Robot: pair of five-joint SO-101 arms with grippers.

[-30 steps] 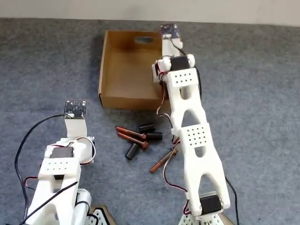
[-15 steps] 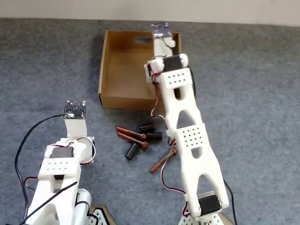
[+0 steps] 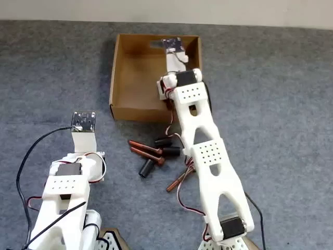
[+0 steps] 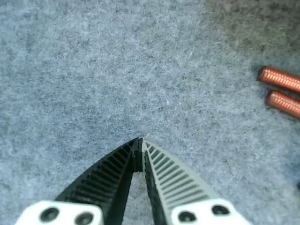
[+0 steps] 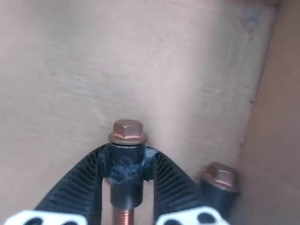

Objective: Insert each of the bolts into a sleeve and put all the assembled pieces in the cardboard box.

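Copper shows at both ends of the black sleeve point(image 5: 125, 190) that your right hand point(image 5: 125, 158) is clamped on. The bolt point(image 5: 127, 132) runs through it, head up, and the pair hangs over the floor of the cardboard box point(image 3: 136, 78), so letting go looks like the next step. A finished piece point(image 5: 219, 182) stands in the box corner just beside. Your left hand point(image 4: 139, 146) sits pressed together, empty, over the table point(image 3: 270, 104) near two loose bolts point(image 4: 280, 79), likely parked until a loose sleeve point(image 3: 170, 151) needs holding.
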